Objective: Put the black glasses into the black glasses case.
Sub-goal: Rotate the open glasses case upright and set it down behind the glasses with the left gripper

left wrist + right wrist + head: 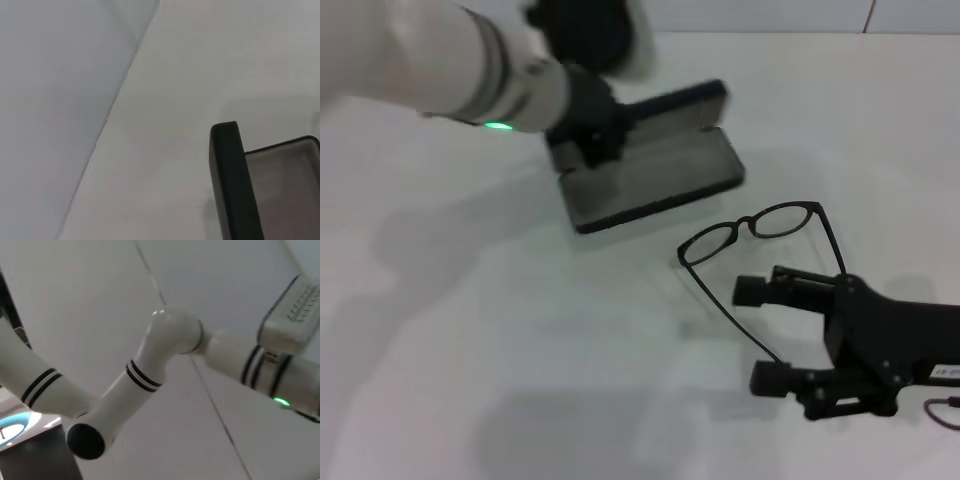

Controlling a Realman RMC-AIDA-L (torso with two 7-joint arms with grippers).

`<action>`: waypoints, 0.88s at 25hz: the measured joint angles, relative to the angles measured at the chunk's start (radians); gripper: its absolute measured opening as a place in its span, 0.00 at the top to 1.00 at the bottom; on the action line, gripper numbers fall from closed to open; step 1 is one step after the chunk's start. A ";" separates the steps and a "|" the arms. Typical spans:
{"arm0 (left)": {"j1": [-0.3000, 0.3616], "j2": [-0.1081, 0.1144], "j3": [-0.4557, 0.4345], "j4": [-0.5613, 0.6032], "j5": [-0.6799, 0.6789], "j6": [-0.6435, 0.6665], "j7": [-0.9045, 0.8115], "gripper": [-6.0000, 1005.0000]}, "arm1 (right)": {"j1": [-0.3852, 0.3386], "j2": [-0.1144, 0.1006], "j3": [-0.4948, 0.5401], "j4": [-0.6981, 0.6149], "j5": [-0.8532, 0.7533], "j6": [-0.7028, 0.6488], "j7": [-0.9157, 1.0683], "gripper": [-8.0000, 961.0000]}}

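On the plain white tabletop (pixel 440 350), the black rectangular hard-shell glasses case (pixel 655 175) lies open toward twelve o'clock of the head view's centre, its flat tray with grey lining facing up and its lid standing raised along the far edge. The left gripper (pixel 592 128), a chunky black claw at the end of a white arm with a small green light, sits on the case's nine o'clock end, overlapping the corner where tray and lid meet; whether its fingers are parted or pressed together cannot be told, and contact with the case cannot be made out for certain. The left wrist view shows only the black edge of the glasses case (pixel 230 175) with the grey lining beside it, and bare white surface. The thin black-framed glasses (pixel 760 228) with rounded clear lenses lie on the table at about four o'clock from the case, near it but apart, outside it, lenses toward the case and the slim temple arms running down toward the five o'clock side. The right gripper (pixel 760 335), black and blocky, is held above the table at the glasses' six o'clock, its two fingers spread wide with one temple arm passing between them; nothing is clamped. The right wrist view shows only the white jointed left arm (pixel 150 370).
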 joint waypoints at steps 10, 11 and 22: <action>-0.030 -0.002 0.202 -0.222 -0.024 -0.432 0.245 0.93 | -0.038 0.017 0.006 0.002 -0.008 -0.003 0.001 0.10; -0.035 -0.002 0.204 -0.245 -0.034 -0.468 0.256 0.93 | -0.042 0.018 0.006 0.002 -0.008 -0.004 0.000 0.10; -0.042 -0.003 0.236 -0.337 -0.051 -0.544 0.269 0.93 | -0.058 0.024 0.008 0.006 -0.001 -0.004 0.000 0.10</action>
